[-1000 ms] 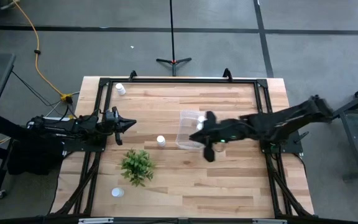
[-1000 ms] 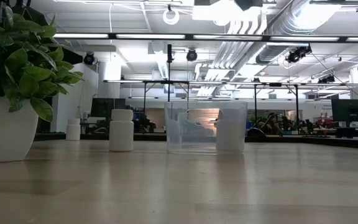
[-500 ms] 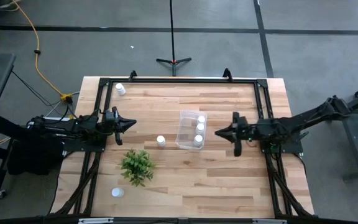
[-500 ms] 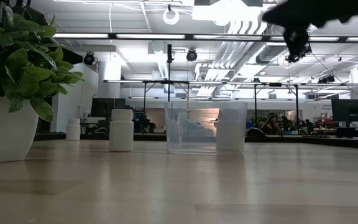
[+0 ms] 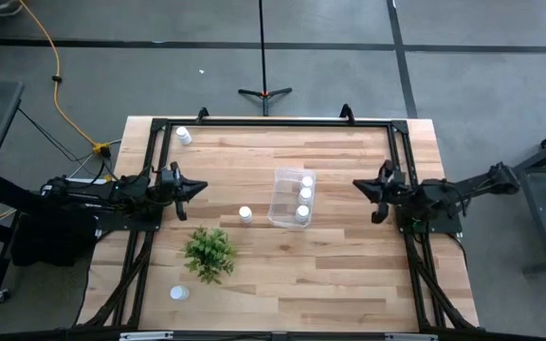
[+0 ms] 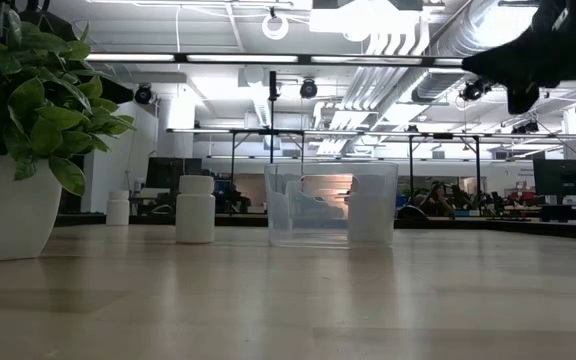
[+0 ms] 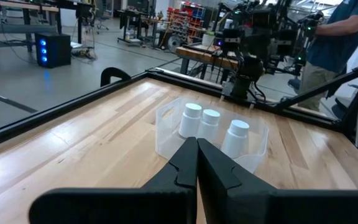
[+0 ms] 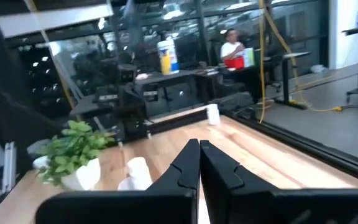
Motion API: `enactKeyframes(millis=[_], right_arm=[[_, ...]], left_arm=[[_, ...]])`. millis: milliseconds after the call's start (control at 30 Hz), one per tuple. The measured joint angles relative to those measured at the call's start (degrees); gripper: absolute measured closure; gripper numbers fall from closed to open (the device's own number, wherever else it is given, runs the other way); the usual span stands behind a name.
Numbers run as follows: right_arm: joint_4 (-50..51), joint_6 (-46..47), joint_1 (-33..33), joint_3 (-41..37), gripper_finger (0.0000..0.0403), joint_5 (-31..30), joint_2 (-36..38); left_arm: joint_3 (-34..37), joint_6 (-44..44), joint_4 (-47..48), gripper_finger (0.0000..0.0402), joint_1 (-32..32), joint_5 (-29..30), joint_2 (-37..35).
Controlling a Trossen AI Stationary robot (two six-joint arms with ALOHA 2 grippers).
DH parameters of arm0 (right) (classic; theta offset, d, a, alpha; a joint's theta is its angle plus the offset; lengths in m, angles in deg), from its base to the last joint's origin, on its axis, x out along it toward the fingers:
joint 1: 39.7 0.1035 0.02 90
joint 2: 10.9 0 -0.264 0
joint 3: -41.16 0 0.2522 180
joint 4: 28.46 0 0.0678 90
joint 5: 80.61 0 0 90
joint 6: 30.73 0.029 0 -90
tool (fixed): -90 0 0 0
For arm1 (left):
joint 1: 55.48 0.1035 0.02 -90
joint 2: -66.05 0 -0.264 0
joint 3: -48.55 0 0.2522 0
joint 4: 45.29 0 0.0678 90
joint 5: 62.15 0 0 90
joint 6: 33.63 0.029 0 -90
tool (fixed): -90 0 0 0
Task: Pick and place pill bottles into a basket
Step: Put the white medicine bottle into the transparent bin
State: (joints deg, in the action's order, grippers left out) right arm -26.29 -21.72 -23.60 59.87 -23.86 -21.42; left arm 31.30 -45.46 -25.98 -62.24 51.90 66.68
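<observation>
High view: the clear rectangular plastic bin [image 5: 291,198] sits between the two grippers, holding three small white capped pill bottles [image 5: 302,204]. The left gripper [image 5: 195,189], jaws slightly open on nothing, points toward it from the table's left edge. Just ahead of those jaws stands another white bottle [image 5: 245,214], beside a green leafy plant [image 5: 209,252]. The right gripper [image 5: 364,188] hangs at the right edge, jaws clenched, empty.

Low view: bin [image 6: 330,204] mid-table, a bottle [image 6: 195,209] beside it.

Left wrist view: bin [image 7: 210,134] straight beyond the barely parted fingertips.
</observation>
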Motion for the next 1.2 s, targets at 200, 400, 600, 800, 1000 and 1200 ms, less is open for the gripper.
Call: enactKeyframes(millis=[200,400,600,800,1000,1200], right_arm=[[3.7,-0.5,0.0,-2.9,0.0401,-1.2,7.4],[6.9,2.0,0.0,-4.4,0.0401,-8.9,10.1],[7.0,2.4,0.0,-4.4,0.0401,-9.9,9.8],[7.3,0.8,0.0,-4.4,0.0401,-10.9,9.8],[7.4,-0.5,0.0,-4.4,0.0401,-11.2,9.8],[7.4,1.1,0.0,-4.4,0.0399,-11.1,9.8]], left_arm=[[0.0,0.0,0.0,0.0355,0.0,0.1,0.0],[0.0,0.0,0.0,0.0355,0.0,0.7,0.0],[0.0,-1.0,0.0,0.0355,0.0,0.9,0.0],[0.0,-6.5,-0.3,0.0355,0.0,-0.8,0.0],[0.0,-7.0,-4.5,0.0354,0.0,-3.5,0.0],[0.0,-14.0,-14.6,0.0278,0.0,-0.3,1.3]])
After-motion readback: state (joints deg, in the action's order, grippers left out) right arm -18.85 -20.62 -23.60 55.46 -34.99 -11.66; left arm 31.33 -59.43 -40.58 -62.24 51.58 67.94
